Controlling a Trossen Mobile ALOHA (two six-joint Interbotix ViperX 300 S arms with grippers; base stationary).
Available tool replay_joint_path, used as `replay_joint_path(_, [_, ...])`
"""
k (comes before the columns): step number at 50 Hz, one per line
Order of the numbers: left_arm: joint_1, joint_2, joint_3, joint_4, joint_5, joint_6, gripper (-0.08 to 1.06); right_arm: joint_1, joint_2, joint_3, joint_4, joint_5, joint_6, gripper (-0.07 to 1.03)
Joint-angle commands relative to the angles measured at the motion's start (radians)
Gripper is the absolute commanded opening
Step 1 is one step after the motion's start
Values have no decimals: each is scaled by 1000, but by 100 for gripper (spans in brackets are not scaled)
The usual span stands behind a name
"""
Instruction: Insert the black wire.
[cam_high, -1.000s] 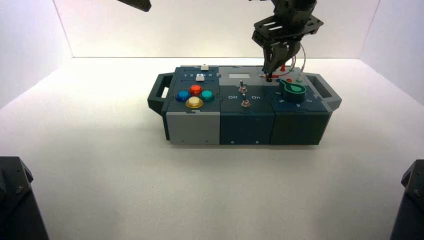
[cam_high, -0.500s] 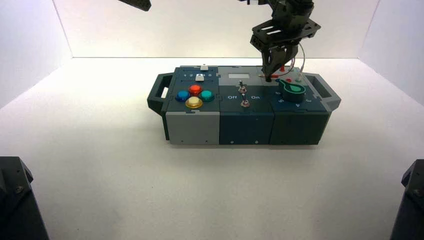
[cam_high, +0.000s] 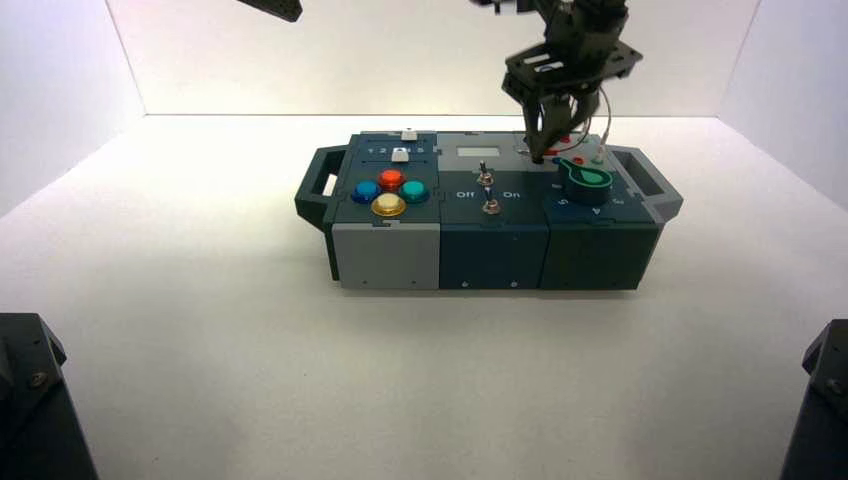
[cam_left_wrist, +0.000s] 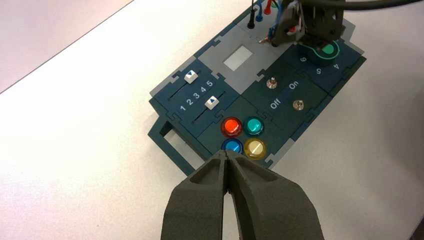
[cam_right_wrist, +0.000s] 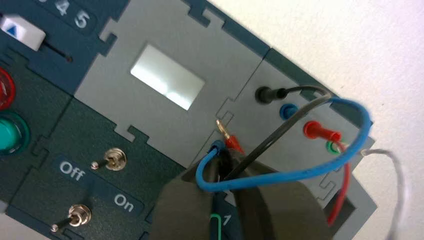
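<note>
The black wire has one plug seated in a socket on the grey wire panel at the box's back right. Its lead runs down between the fingers of my right gripper, which is shut on its free end just above the panel, beside the green knob. The plug tip is hidden by the fingers. In the high view the right gripper points down at that panel. My left gripper is shut and empty, held high off the box's button end.
A blue lead loops across the right fingers. A loose red plug lies on the panel; another red plug is seated by a white lead. The box bears toggles, sliders and coloured buttons.
The right wrist has turned a little above the wire panel while its fingertips stay at the same spot. The left arm has not moved.
</note>
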Motion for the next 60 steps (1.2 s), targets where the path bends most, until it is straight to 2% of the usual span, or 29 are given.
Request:
replay_joint_path(1, [-3,-8,-17,2,-5,6,-3,2,-57,-17,-3,-2,2,34])
replay_joint_path(19, [-3,-9,-15,2,-5,6,-3,2,-158,-43,-2,80,0,34])
replay_joint_path(45, [-3,-8,-14,2,-5,5,-3,-8,-198,-63,-12,63,6,33])
replay_joint_path(52, [-3,-9,-15,2,-5,5,-3,-8,-224,-69,-11,61,38,33])
replay_joint_path(58, [-3,-9,-15,2,-5,5,-3,-14,-281,-66,-11,49,92,33])
replay_joint_path(60, [-3,-9,-15,2,-5,6,-3,-15,-290,-64,-11,49,101,33])
